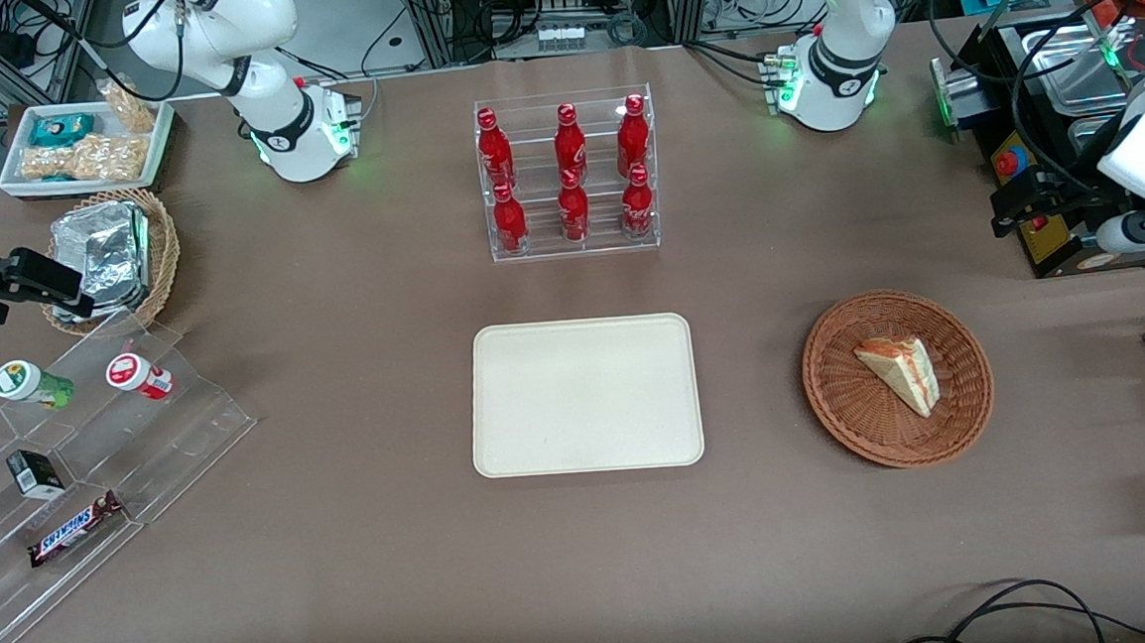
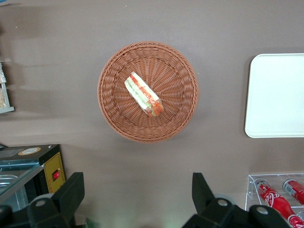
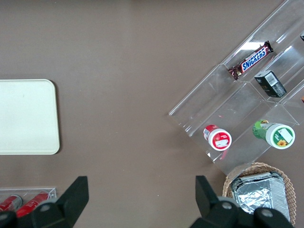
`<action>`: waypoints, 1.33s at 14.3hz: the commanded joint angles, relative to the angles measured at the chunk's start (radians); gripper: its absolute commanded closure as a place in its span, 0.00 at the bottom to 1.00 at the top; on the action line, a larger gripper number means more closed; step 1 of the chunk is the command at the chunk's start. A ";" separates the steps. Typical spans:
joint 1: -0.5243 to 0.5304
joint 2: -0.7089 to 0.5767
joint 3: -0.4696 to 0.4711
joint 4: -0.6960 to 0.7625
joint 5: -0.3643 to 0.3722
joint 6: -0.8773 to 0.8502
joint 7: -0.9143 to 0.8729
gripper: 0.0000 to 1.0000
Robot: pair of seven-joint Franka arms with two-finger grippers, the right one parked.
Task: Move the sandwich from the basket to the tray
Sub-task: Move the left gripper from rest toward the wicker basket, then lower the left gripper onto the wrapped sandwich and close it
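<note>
Nothing moved yet. Tray [image 1: 585, 395] is bare; sandwich [image 1: 900, 374] lies in the basket [image 1: 841, 400] beside it, toward the working arm's end. Gripper [image 2: 137, 199] hangs high above the table, fingers spread, holding nothing. Whole pick-and-place left.

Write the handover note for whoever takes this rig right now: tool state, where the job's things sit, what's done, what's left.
Tool: open, holding nothing, high above the table beside the basket, nearer the robot bases.
Sandwich: lying in the basket, untouched.
Tray: flat on the table, nothing on it, beside the basket toward the parked arm's end.
Done: nothing yet.
Left: come down over the sandwich, grasp it, lift it out, carry it over, set it on the tray.
</note>
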 commanded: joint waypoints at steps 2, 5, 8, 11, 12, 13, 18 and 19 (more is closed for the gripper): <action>0.009 -0.009 -0.004 -0.007 0.014 0.002 0.019 0.00; 0.008 -0.003 -0.004 -0.012 0.016 -0.006 0.016 0.00; 0.009 0.004 -0.004 -0.035 0.016 -0.023 0.006 0.00; 0.018 0.043 -0.003 -0.049 0.014 -0.023 0.003 0.00; 0.021 0.052 -0.003 -0.068 0.014 -0.020 0.003 0.00; 0.021 0.067 -0.003 -0.095 0.016 -0.007 0.003 0.00; 0.025 0.093 -0.001 -0.341 0.016 0.290 0.003 0.00; 0.025 0.098 0.000 -0.375 0.016 0.345 0.003 0.00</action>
